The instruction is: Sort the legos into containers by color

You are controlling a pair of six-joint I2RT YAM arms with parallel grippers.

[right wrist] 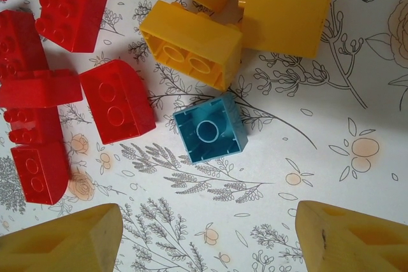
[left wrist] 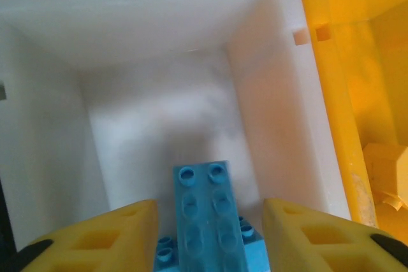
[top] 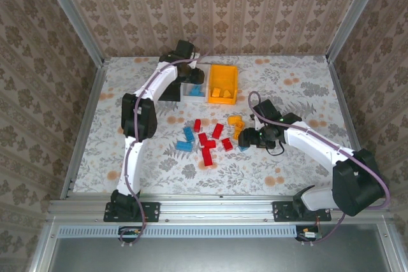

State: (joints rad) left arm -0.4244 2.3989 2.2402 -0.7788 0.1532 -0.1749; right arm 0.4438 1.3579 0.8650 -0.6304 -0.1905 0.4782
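Flanking studded blue brick [left wrist: 204, 214] in glossy white bin [left wrist: 159, 23], left fingers [left wrist: 95, 240] apart; right fingers [right wrist: 64, 240] apart.

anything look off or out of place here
Nothing visibly mis-sorted: the white bin holds blue bricks, the orange bin orange pieces. Only quirk: a small blue brick lies hollow side up and the yellow brick beside it lies on its side.
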